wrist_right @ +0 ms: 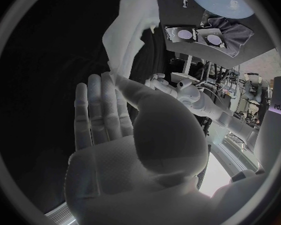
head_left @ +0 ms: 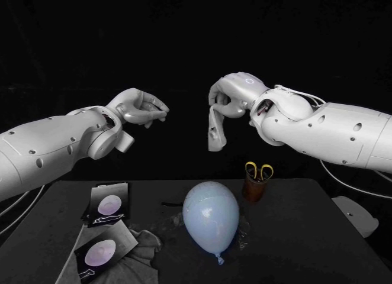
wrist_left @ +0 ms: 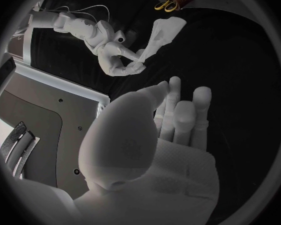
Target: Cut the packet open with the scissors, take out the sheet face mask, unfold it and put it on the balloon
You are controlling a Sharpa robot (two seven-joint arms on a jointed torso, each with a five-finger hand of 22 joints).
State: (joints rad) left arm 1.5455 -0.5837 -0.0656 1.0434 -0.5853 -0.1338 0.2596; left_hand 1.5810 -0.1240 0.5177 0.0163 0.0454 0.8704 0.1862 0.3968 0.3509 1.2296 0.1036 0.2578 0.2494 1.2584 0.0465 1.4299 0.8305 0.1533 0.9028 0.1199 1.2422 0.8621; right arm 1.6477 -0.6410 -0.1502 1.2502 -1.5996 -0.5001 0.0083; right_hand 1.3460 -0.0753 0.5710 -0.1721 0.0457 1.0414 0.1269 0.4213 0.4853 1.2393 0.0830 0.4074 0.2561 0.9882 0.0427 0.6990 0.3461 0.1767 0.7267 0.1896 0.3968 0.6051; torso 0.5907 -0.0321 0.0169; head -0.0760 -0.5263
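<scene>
Two steps look done: the mask is out, hanging folded from the right hand's pinch, at 12 o'clock of the balloon. The left hand is empty, fingers loose. Unfolding and placing remain.

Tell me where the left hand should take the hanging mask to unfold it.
Pinch the free lower end of the sheet mask, the left hand coming in from its own side. The right hand holds its top, so it hangs as a narrow folded strip in mid-air.
</scene>
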